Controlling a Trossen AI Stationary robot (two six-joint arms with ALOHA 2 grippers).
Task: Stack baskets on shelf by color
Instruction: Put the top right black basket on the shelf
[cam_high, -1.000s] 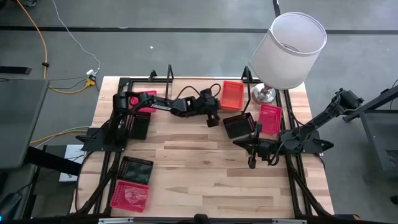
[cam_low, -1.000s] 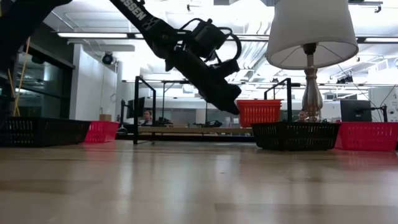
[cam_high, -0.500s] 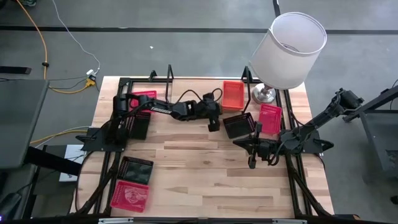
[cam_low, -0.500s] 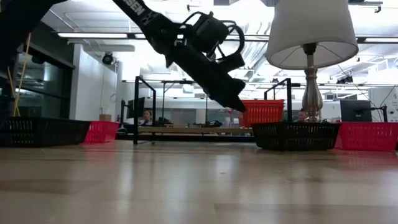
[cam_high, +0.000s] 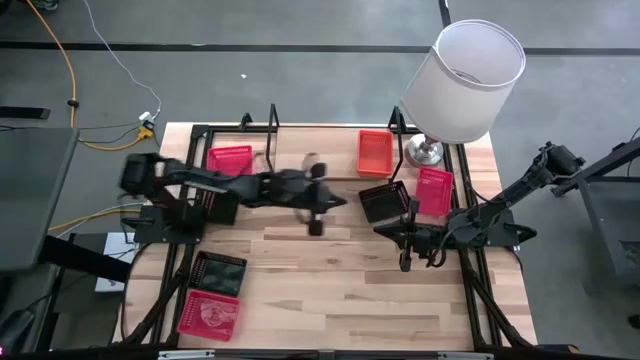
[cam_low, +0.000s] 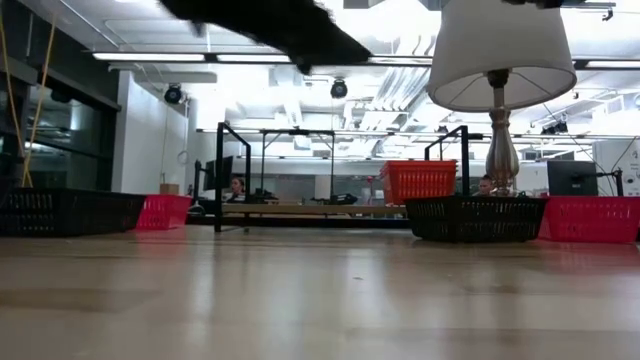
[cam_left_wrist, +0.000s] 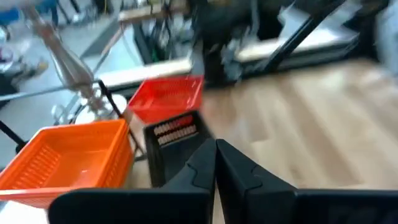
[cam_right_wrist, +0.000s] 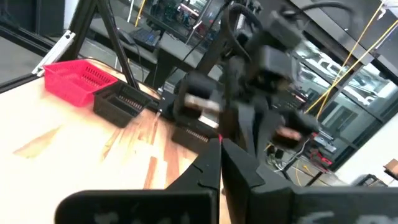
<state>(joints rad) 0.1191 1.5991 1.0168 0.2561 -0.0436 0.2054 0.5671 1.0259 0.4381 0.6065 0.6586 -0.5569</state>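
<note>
The orange basket (cam_high: 374, 152) (cam_low: 416, 181) sits on the right end of the shelf (cam_high: 273, 122), whose black uprights (cam_low: 219, 176) and wood base show in the low view. A red basket (cam_high: 230, 158) sits at the shelf's left end. A black basket (cam_high: 385, 201) (cam_left_wrist: 177, 146) and a red one (cam_high: 434, 190) lie on the table near the lamp. My left gripper (cam_high: 316, 227) (cam_left_wrist: 216, 148) is shut and empty, above mid-table, left of the black basket. My right gripper (cam_high: 405, 262) (cam_right_wrist: 220, 143) is shut and waits near the table's right side.
A white-shaded lamp (cam_high: 465, 80) stands at the far right corner. A black basket (cam_high: 218, 270) and a red one (cam_high: 208, 313) lie at the near left, and another black one (cam_high: 222, 206) lies under my left arm. Bare wood (cam_high: 350, 290) spreads across the near middle.
My left gripper has drawn back from beside the orange basket, moving toward the table's near edge and left, and has risen toward the low view's top. The orange basket stays on the shelf. The right arm has kept still.
</note>
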